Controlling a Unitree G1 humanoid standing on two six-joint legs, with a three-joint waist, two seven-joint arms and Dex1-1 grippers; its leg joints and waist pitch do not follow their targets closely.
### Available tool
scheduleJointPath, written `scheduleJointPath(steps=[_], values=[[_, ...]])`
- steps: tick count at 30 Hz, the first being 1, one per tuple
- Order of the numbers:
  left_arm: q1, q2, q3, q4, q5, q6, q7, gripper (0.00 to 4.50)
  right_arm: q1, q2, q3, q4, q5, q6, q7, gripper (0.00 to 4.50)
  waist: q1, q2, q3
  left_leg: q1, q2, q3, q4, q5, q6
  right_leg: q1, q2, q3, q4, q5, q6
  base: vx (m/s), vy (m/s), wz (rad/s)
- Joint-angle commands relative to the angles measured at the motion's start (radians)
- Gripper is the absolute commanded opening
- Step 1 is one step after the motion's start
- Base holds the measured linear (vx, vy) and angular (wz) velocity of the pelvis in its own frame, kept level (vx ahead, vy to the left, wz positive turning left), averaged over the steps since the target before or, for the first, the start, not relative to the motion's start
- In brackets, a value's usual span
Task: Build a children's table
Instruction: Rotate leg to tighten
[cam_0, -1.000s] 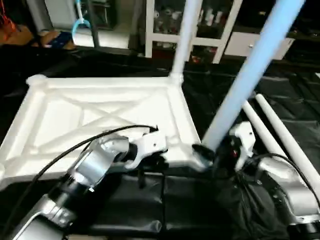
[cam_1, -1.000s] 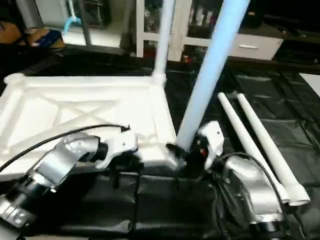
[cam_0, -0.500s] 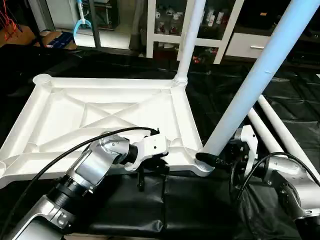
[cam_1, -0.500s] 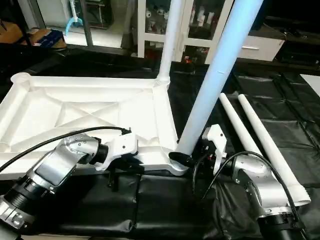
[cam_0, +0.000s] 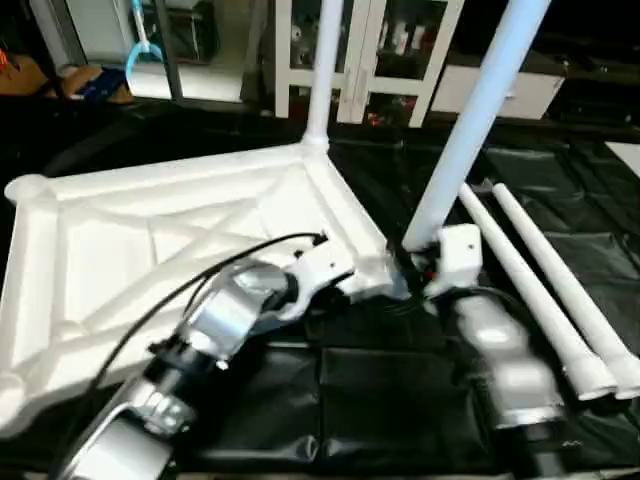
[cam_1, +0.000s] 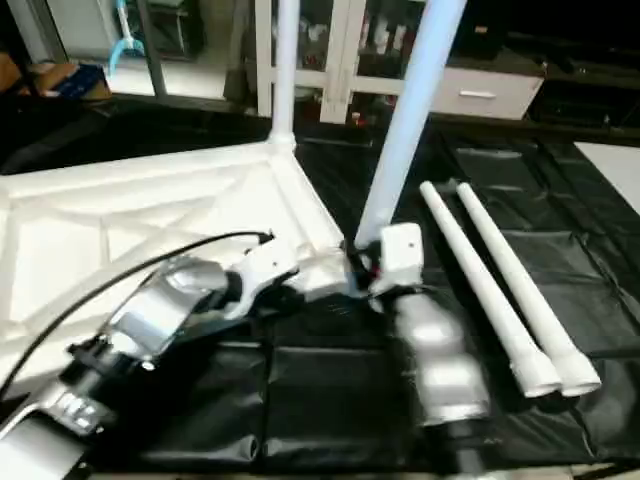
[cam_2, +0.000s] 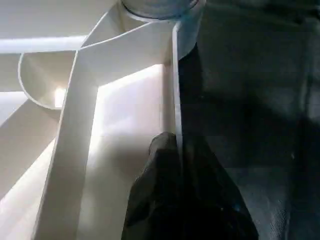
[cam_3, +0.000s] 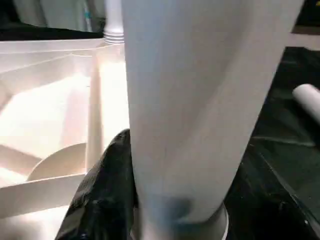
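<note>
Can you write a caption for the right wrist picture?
Right gripper holding a white leg standing in the tabletop corner socket.

Black cover (cam_0: 400, 400) (creased) over the work surface; white shelving (cam_0: 390, 60), perhaps glass-fronted, behind.

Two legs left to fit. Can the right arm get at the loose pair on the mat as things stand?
Probably not yet: the right end effector is closed on the standing leg at the tabletop corner. The loose legs lie unobstructed beside that arm.
</note>
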Motion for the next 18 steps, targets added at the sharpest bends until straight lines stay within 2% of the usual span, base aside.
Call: scheduleJointPath(steps=[1, 3, 5, 6, 7, 9, 10, 11, 13, 14, 18], values=[[0.020, 0.029, 0.007, -0.015, -0.017, 0.014, -0.043, 0.00, 0.021, -0.057, -0.160, 0.104, -0.088, 0.019, -0.167, 1.93, 0.005, 0.009, -0.057, 0.015, 0.040, -0.023, -0.075, -0.158, -0.011, 0.028, -0.062, 0.036, -0.066, -0.061, -0.194, 0.000, 0.000, 0.00], [0.020, 0.028, 0.005, -0.016, -0.019, 0.013, -0.046, 0.00, 0.013, -0.042, -0.143, 0.106, -0.075, -0.003, -0.131, 1.93, 0.004, 0.009, -0.056, 0.013, 0.040, -0.022, -0.074, -0.146, 0.003, 0.030, -0.062, 0.036, -0.064, -0.023, -0.204, 0.000, 0.000, 0.00], [0.021, 0.028, 0.005, -0.013, -0.017, 0.011, -0.049, 0.00, -0.007, -0.026, -0.100, 0.109, -0.039, -0.060, -0.047, 1.93, 0.005, 0.008, -0.054, 0.014, 0.040, -0.022, -0.074, -0.163, 0.010, 0.030, -0.065, 0.036, -0.067, -0.041, -0.209, 0.000, 0.000, 0.00], [0.025, 0.032, 0.003, -0.014, -0.016, 0.008, -0.052, 0.00, -0.009, -0.021, -0.090, 0.094, 0.014, -0.081, 0.038, 2.28, 0.003, 0.007, -0.054, 0.012, 0.040, -0.022, -0.075, -0.169, 0.009, 0.031, -0.065, 0.036, -0.068, -0.056, -0.208, 0.000, 0.000, 0.00], [0.027, 0.038, -0.001, -0.015, -0.016, 0.007, -0.055, 0.00, -0.007, -0.024, -0.083, 0.073, 0.034, -0.094, 0.067, 2.63, 0.004, 0.008, -0.053, 0.013, 0.041, -0.023, -0.075, -0.190, 0.011, 0.031, -0.066, 0.037, -0.071, -0.084, -0.207, 0.000, 0.000, 0.00], [0.036, 0.054, -0.011, -0.021, -0.018, -0.004, -0.066, 0.00, 0.011, -0.049, -0.069, 0.007, 0.061, -0.103, 0.116, 2.65, 0.004, 0.008, -0.054, 0.013, 0.044, -0.024, -0.076, -0.187, 0.012, 0.032, -0.066, 0.037, -0.069, -0.083, -0.206, 0.000, 0.000, 0.00], [0.042, 0.063, -0.017, -0.027, -0.019, -0.014, -0.077, 0.00, 0.020, -0.062, -0.067, -0.026, 0.081, -0.107, 0.155, 2.72, 0.007, 0.005, -0.056, 0.012, 0.043, -0.023, -0.073, -0.165, 0.020, 0.036, -0.065, 0.037, -0.065, -0.054, -0.208, 0.000, 0.000, 0.00], [0.045, 0.068, -0.020, -0.031, -0.020, -0.020, -0.084, 0.00, 0.025, -0.069, -0.068, -0.043, 0.094, -0.110, 0.177, 2.83, 0.009, 0.006, -0.057, 0.011, 0.043, -0.022, -0.072, -0.139, 0.035, 0.037, -0.064, 0.037, -0.063, -0.016, -0.213, 0.000, 0.000, 0.00], [0.058, 0.089, -0.035, -0.051, -0.024, -0.052, -0.117, 0.00, 0.031, -0.082, -0.088, -0.071, 0.162, -0.069, 0.244, 3.10, 0.014, 0.007, -0.060, 0.011, 0.044, -0.022, -0.069, -0.104, 0.054, 0.039, -0.065, 0.037, -0.056, 0.034, -0.226, 0.000, 0.000, 0.00], [0.070, 0.104, -0.042, -0.076, -0.042, -0.065, -0.157, 0.00, 0.037, -0.095, -0.098, -0.090, 0.231, -0.013, 0.320, 3.13, 0.016, 0.006, -0.059, 0.012, 0.043, -0.020, -0.069, -0.102, 0.069, 0.040, -0.065, 0.037, -0.056, 0.044, -0.235, 0.000, 0.000, 0.00], [0.083, 0.126, -0.046, -0.119, -0.064, -0.046, -0.202, 0.00, 0.059, -0.211, -0.057, -0.093, 0.237, -0.004, 0.502, 3.46, 0.026, 0.006, -0.058, 0.014, 0.047, -0.019, -0.068, -0.098, 0.070, 0.039, -0.065, 0.035, -0.056, 0.031, -0.252, 0.000, 0.000, 0.00]])
